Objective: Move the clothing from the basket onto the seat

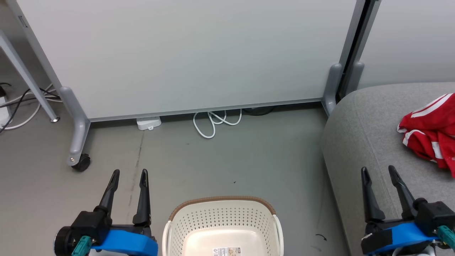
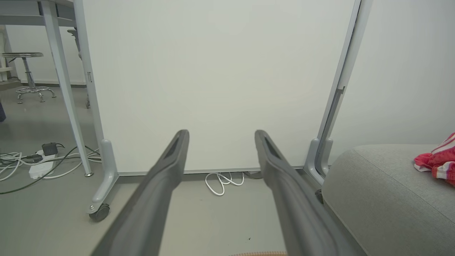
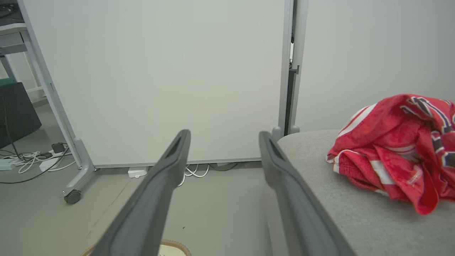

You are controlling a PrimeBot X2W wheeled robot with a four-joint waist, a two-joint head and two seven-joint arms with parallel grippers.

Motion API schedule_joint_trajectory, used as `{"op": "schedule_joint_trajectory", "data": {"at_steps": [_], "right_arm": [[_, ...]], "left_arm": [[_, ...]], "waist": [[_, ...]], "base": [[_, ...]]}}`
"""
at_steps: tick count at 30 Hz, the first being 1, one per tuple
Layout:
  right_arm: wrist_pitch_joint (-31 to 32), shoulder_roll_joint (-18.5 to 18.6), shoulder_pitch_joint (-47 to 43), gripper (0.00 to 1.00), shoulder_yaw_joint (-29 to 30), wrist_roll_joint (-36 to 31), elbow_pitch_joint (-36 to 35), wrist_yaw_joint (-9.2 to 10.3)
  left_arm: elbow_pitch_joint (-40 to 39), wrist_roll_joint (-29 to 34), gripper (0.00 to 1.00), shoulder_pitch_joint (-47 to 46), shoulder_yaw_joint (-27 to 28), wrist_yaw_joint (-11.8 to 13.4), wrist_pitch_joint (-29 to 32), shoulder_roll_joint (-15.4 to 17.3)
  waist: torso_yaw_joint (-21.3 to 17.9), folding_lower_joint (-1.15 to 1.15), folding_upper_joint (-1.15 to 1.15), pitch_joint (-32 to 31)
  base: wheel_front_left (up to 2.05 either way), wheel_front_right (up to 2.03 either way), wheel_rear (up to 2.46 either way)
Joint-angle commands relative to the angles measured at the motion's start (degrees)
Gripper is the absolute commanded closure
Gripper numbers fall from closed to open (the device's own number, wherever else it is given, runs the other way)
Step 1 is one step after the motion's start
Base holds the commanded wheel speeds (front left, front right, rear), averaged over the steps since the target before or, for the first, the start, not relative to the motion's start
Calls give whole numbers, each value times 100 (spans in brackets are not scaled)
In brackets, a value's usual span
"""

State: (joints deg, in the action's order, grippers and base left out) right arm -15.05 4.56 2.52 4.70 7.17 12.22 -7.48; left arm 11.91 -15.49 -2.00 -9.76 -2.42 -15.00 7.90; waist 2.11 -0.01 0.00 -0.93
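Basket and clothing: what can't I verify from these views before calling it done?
basket: near half cut off by the head view's bottom edge; leftovers there can't be ruled out.
clothing on the seat: cut by each view's right edge and bunched; piece count unclear.
basket label: too small to read.

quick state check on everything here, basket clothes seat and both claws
basket: upright, visible part empty
clothing: crumpled in a heap on the seat
seat: clothing lying on it
left claw: open, holding nothing
right claw: open, holding nothing
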Motion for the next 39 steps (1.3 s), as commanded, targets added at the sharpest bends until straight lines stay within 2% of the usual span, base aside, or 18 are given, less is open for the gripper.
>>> {"op": "schedule_joint_trajectory", "data": {"at_steps": [1,10,20,21,26,39], "right_arm": [[-19,-39,-114,0,-8,-28,-5,-3],[-19,-107,-221,0,-2,20,19,-3],[-19,-142,-226,0,-15,3,14,-3],[0,-121,-162,100,-19,-6,14,0],[75,-142,-185,100,-5,87,247,0],[445,-145,-80,100,33,1563,225,0]], "left_arm": [[-30,58,0,78,91,-31,-26,-47],[35,298,0,247,347,-205,-27,-242],[117,547,0,237,522,-288,-27,-349],[113,541,100,201,520,-266,0,-343],[339,454,100,305,541,-268,68,-373],[313,-967,100,161,738,-312,437,-394]], "waist": [[5,1,0,-26],[62,1,0,-100],[93,1,0,-121],[93,1,0,-122],[92,1,0,-122],[60,1,0,-97]], "base": [[0,0,0],[0,0,0],[0,0,0],[0,0,0],[0,0,0],[0,0,0]]}}
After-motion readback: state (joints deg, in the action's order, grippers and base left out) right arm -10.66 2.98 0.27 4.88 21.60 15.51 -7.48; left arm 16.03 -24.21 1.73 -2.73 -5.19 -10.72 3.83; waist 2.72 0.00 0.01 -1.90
